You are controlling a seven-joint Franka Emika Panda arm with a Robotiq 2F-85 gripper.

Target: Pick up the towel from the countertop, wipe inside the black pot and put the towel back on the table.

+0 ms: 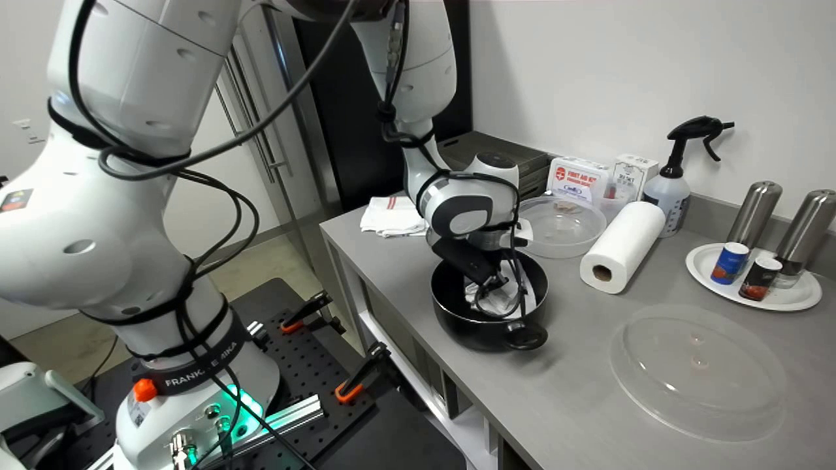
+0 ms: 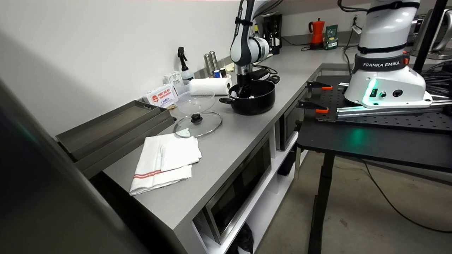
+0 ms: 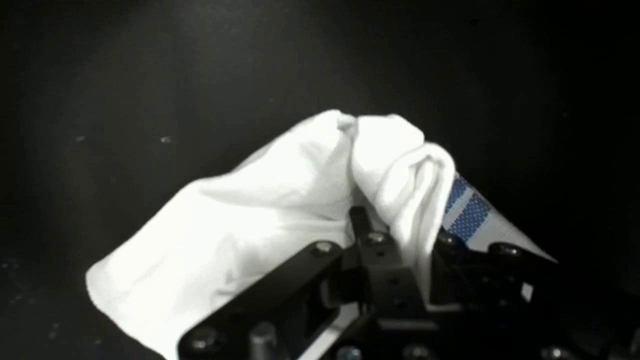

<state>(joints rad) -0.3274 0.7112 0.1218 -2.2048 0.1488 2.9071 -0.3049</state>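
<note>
Dishtowel, blue-striped, lower centre of the wrist view, pinched by the gripper inside the two-handled black pot; step probably wiping, contact unclear; next should come pressed sweeps.

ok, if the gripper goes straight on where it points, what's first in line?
Most likely the floor of the black pot, with the white towel held in the gripper probably in between. Depth is unclear: can't tell whether the cloth touches bottom.
</note>
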